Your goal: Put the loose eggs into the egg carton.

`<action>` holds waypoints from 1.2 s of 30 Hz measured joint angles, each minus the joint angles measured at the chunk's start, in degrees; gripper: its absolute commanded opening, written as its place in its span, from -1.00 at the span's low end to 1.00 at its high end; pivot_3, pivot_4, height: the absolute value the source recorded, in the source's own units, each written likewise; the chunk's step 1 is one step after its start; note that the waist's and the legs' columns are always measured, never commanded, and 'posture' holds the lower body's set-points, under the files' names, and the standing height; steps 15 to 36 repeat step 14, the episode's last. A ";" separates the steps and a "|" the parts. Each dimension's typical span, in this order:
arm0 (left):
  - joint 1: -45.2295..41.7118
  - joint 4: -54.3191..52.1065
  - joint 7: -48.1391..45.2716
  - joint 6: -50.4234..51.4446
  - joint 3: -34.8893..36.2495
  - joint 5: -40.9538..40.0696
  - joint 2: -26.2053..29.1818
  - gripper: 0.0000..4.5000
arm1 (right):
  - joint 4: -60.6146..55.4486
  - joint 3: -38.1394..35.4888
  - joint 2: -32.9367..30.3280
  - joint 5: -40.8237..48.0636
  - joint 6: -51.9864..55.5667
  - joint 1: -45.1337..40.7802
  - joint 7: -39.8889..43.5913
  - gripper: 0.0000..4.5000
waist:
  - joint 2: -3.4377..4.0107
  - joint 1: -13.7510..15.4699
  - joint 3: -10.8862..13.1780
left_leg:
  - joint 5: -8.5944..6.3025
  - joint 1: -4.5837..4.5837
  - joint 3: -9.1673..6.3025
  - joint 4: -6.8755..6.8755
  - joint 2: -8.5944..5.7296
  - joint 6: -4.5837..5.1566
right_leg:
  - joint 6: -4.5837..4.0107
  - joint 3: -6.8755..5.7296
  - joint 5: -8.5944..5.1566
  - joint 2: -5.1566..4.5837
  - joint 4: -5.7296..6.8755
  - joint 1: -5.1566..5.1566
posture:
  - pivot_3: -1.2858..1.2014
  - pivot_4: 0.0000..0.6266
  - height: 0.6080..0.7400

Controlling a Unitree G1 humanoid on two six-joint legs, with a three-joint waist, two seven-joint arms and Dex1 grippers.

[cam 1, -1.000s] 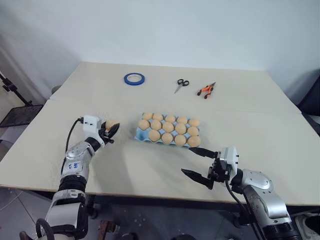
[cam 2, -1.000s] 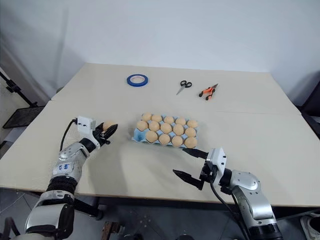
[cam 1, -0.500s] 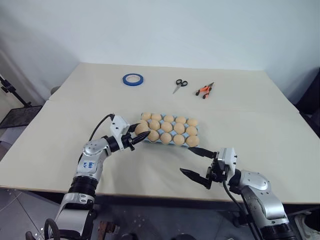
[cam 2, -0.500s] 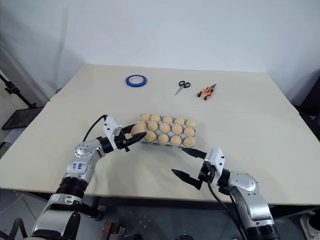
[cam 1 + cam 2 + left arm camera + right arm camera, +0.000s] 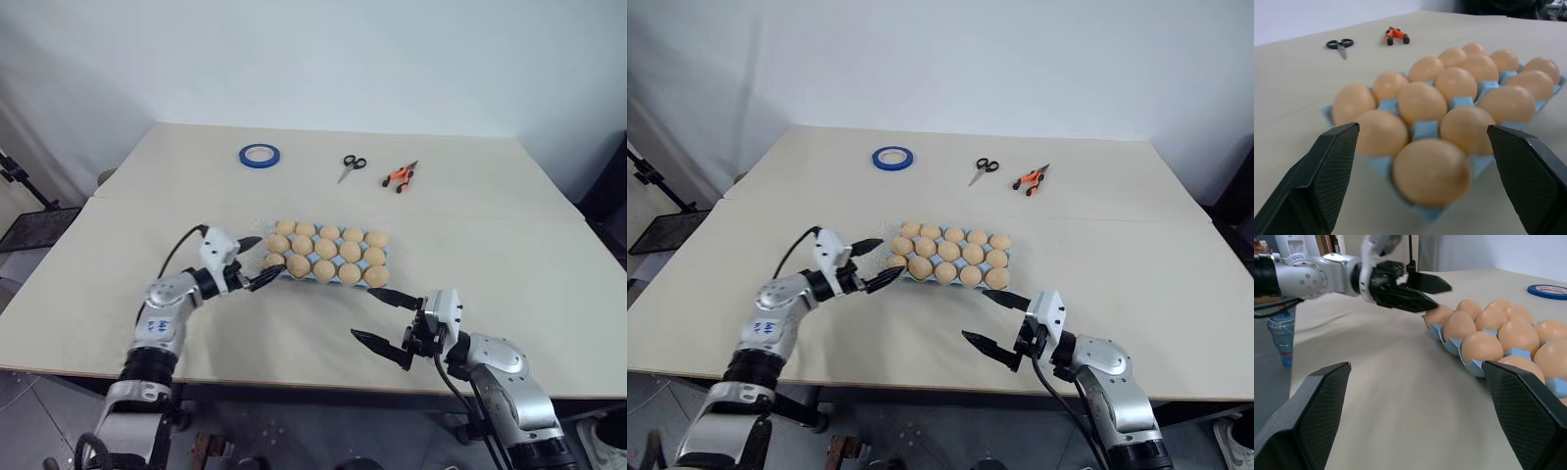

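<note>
15 eggs point(image 5: 328, 253) now fill the egg carton point(image 5: 1422, 130). Just ahead of the left gripper point(image 5: 257, 261), the corner egg point(image 5: 1432, 171) sits freshly released, jaws now spread. Further right, the right gripper point(image 5: 385, 315) stays spread, empty. Task looks complete.

Blue markings on the left arm point(image 5: 160, 323) are too small to read

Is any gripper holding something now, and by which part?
Nothing is held. The left gripper is open beside the egg carton; the right gripper is open too.
</note>
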 measured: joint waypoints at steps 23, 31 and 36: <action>23.19 -18.09 -8.99 4.08 7.31 -4.00 13.70 0.98 | 4.15 -3.18 -4.27 0.16 -1.12 -0.91 2.73 1.00 | 0.00 0.28 0.00 | -0.26 0.01 -0.27 -0.39 -0.17 -0.01 | -0.21 0.03 0.07 -0.37 -0.43 0.22 | 0.03 -0.52 1.00; 23.19 -18.09 -8.99 4.08 7.31 -4.00 13.70 0.98 | 4.15 -3.18 -4.27 0.16 -1.12 -0.91 2.73 1.00 | 0.00 0.28 0.00 | -0.26 0.01 -0.27 -0.39 -0.17 -0.01 | -0.21 0.03 0.07 -0.37 -0.43 0.22 | 0.03 -0.52 1.00; 23.19 -18.09 -8.99 4.08 7.31 -4.00 13.70 0.98 | 4.15 -3.18 -4.27 0.16 -1.12 -0.91 2.73 1.00 | 0.00 0.28 0.00 | -0.26 0.01 -0.27 -0.39 -0.17 -0.01 | -0.21 0.03 0.07 -0.37 -0.43 0.22 | 0.03 -0.52 1.00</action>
